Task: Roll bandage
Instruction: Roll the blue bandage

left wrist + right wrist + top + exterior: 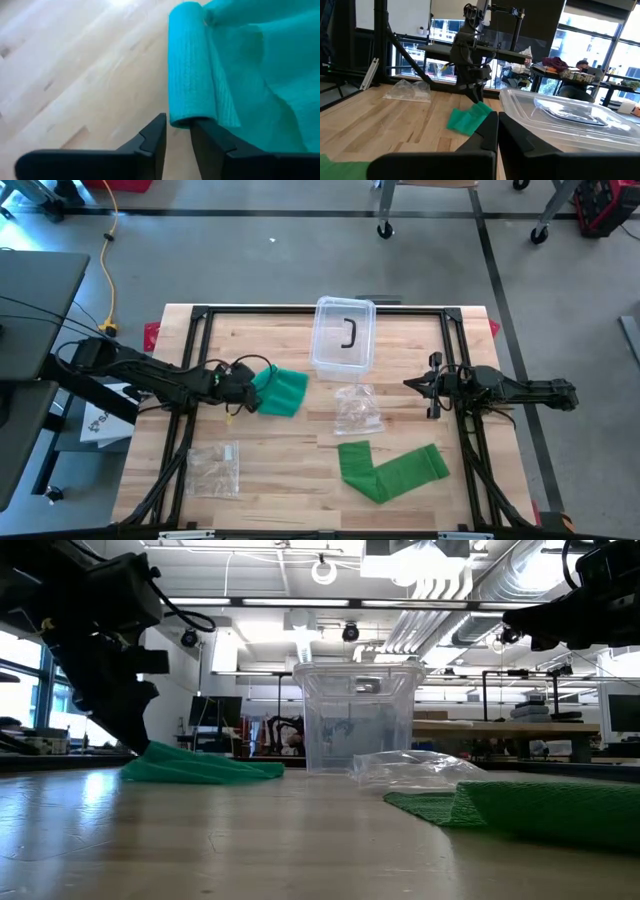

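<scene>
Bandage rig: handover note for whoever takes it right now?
Left gripper: down at the rolled end of the green bandage, fingers narrowly apart, gripping nothing visible.
Right gripper: shut, empty, waiting at the table's right.
Second green bandage: flat, unrolled, front of the table.
Clear bin: at the back.
Done: first bandage partly rolled.
Left: finish that roll; the second is untouched.
</scene>
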Robot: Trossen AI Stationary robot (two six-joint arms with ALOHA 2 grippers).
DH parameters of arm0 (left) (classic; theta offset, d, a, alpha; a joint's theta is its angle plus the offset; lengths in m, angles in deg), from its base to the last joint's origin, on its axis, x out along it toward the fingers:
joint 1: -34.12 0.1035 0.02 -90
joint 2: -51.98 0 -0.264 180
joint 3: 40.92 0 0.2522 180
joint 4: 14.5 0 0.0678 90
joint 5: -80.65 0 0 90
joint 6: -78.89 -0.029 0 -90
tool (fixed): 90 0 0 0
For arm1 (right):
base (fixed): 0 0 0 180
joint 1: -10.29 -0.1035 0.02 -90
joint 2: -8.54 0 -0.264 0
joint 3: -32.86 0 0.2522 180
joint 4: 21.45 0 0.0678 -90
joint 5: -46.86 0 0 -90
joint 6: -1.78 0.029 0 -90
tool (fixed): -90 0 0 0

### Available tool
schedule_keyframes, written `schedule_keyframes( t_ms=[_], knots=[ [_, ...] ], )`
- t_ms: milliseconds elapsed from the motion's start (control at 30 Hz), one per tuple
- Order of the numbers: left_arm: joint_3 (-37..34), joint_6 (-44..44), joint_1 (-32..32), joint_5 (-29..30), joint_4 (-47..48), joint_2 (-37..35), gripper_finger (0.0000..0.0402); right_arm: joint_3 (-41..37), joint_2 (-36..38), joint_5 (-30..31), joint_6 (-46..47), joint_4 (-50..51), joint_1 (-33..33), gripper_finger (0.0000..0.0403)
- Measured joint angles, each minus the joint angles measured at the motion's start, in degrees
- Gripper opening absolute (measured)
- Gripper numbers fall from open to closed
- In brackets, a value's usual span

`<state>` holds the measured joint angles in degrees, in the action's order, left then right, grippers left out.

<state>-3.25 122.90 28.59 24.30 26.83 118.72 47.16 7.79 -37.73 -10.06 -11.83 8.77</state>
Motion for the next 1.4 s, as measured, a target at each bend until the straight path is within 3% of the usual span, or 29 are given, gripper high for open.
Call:
schedule_keyframes(
  t_ms=[267, 533, 767, 900, 1133, 1267, 1400],
  knots=[
    [-8.48, -6.19, -0.27, 4.54, -21.98, 0.02, 0.0010, 0.00, 0.00, 0.00, 0.80, 0.01, 0.01, 0.0000],
    [-9.58, -11.96, -0.27, 7.21, -32.11, -1.15, 0.0002, 0.00, 0.00, -0.09, 1.73, 0.00, 0.02, 0.0000],
    [-3.73, -20.33, -2.28, 7.24, -30.20, -6.59, 0.0001, 0.00, 0.02, -2.44, 21.36, -1.03, 0.00, 0.0000],
    [4.09, -26.24, -4.85, 9.16, -21.59, -10.52, 0.0001, 0.02, 0.00, -2.46, 27.66, -4.81, 0.00, 0.0000],
    [20.96, -32.14, -10.87, 13.77, -3.12, -13.23, 0.0000, 0.01, -0.05, -12.64, 25.14, -17.13, -0.02, 0.0000],
    [27.71, -36.20, -14.41, 14.14, -2.24, -12.43, 0.0000, 0.01, -2.83, -15.79, 23.40, -24.23, -0.22, 0.0000],
    [32.97, -40.32, -17.94, 15.79, -2.18, -10.35, 0.0000, 0.00, -10.68, -15.52, 22.01, -31.47, -2.12, 0.0000]
  ],
)
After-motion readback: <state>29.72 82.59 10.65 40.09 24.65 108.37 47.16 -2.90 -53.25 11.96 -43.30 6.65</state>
